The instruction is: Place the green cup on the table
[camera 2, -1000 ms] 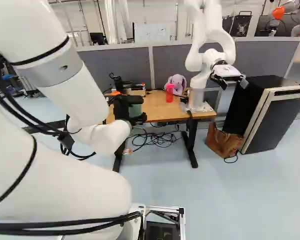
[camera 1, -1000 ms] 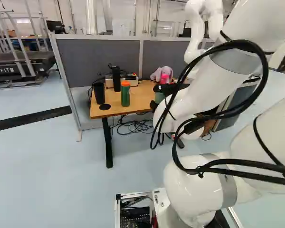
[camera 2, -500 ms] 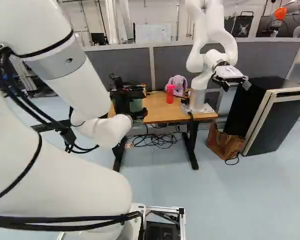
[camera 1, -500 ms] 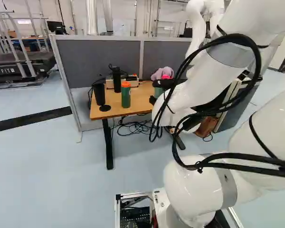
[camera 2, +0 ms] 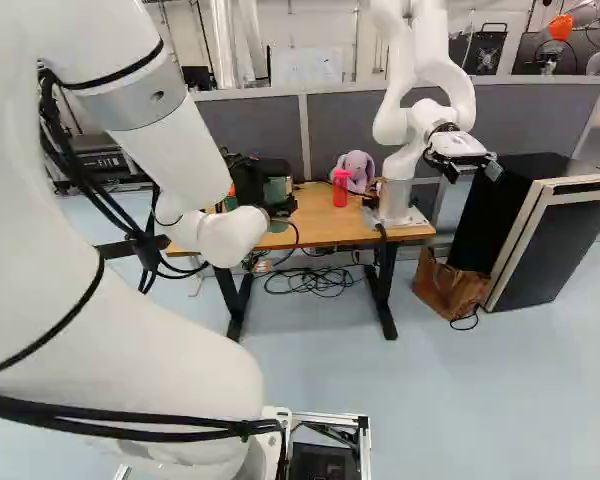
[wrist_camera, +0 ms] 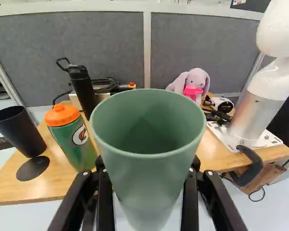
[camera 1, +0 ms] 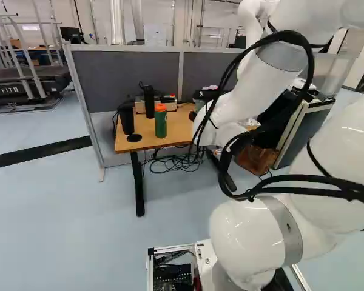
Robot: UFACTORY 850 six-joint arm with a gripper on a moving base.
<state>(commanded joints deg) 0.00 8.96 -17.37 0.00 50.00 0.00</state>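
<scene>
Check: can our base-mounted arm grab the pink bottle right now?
Probably not: its end effector is closed around the green cup. Otherwise the near side of the pink bottle looks open, with the plush rabbit behind it.

Held between the jaws, the green cup [wrist_camera: 147, 183] masks the finger pads and the middle of the table [wrist_camera: 226, 156]; its foot slips out of the wrist view. Just beyond the jaws, its rim covers the lower parts of a pink bottle [wrist_camera: 192, 91] and plush rabbit [wrist_camera: 198, 76]. Off to one side of the jaws, another robot [wrist_camera: 262, 108] is cropped above. In the right base view, the gripper [camera 2: 250, 180] is a dark shape, its fingertips indistinct.
</scene>
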